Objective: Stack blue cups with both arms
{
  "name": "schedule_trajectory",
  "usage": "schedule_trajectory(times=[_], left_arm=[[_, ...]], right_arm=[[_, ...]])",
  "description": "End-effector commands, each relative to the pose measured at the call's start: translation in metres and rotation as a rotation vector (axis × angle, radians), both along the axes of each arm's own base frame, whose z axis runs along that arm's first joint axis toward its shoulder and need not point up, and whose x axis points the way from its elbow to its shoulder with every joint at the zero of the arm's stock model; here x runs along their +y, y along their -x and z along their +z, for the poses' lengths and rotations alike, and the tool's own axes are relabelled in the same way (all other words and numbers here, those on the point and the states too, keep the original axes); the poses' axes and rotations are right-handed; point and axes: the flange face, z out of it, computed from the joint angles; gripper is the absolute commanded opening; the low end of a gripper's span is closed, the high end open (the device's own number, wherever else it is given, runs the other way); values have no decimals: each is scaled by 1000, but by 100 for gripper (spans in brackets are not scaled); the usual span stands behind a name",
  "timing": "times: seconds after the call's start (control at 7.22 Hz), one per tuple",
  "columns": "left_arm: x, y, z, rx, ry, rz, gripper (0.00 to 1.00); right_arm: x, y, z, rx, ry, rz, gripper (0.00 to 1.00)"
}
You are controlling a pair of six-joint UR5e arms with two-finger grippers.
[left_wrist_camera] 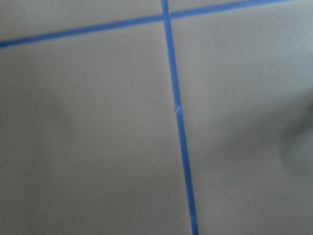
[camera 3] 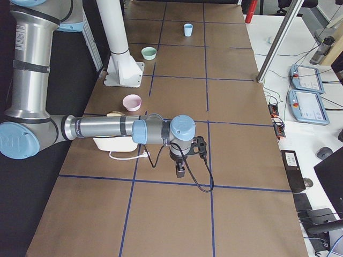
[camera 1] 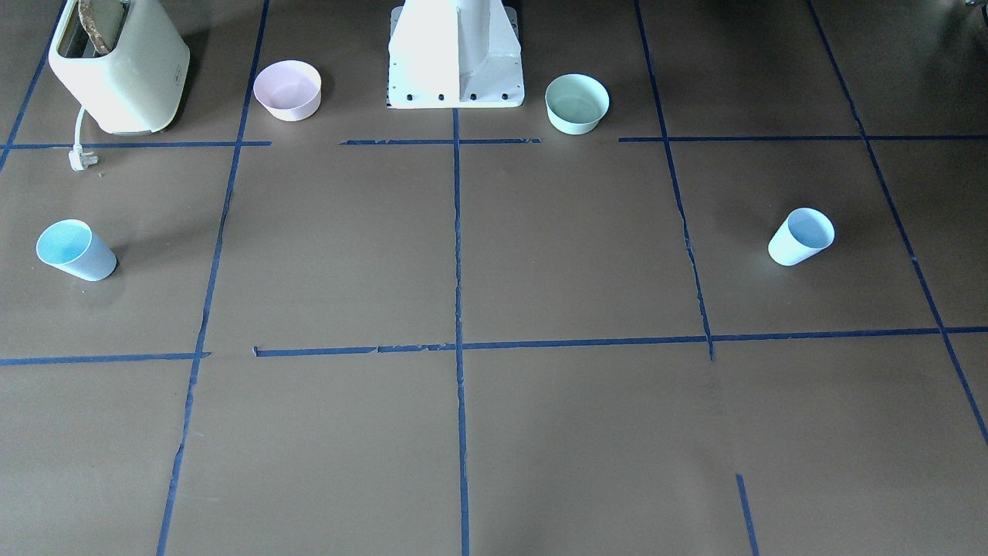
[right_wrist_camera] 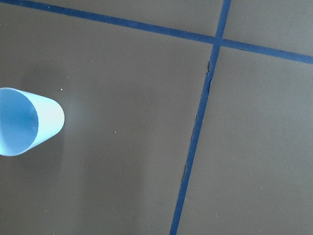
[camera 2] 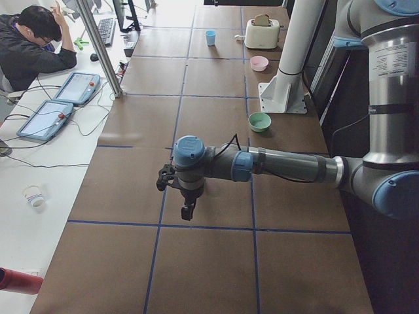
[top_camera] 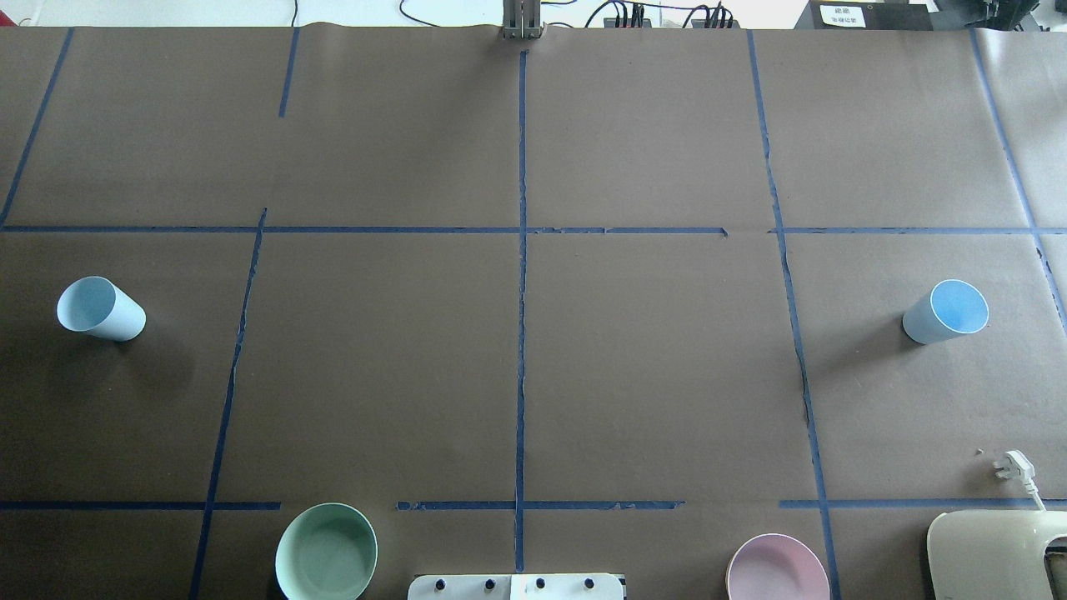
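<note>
Two pale-blue cups stand upright, far apart, at opposite ends of the table. One cup is on my left side, the other cup on my right. In the front view the left one is at the right and the right one at the left. The right wrist view shows the right cup at its left edge. My left gripper and right gripper show only in the side views, held above the table, pointing down. I cannot tell whether they are open or shut.
A mint-green bowl and a pink bowl sit either side of the white pedestal. A cream toaster with a loose plug stands at my near right corner. An operator sits beyond the table.
</note>
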Motion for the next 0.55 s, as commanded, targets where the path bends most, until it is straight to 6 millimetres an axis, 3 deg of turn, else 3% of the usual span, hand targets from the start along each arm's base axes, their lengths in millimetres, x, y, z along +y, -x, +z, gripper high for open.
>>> schedule_trajectory(times=[0.0,0.42], left_arm=[[-16,-31,-29,20,-3,-53,100],[-6,-146,-27,30,86,-172,100]], right_arm=[[0,-7,-5,21,4,31,100],[1,-6,-3,18,12,33,100]])
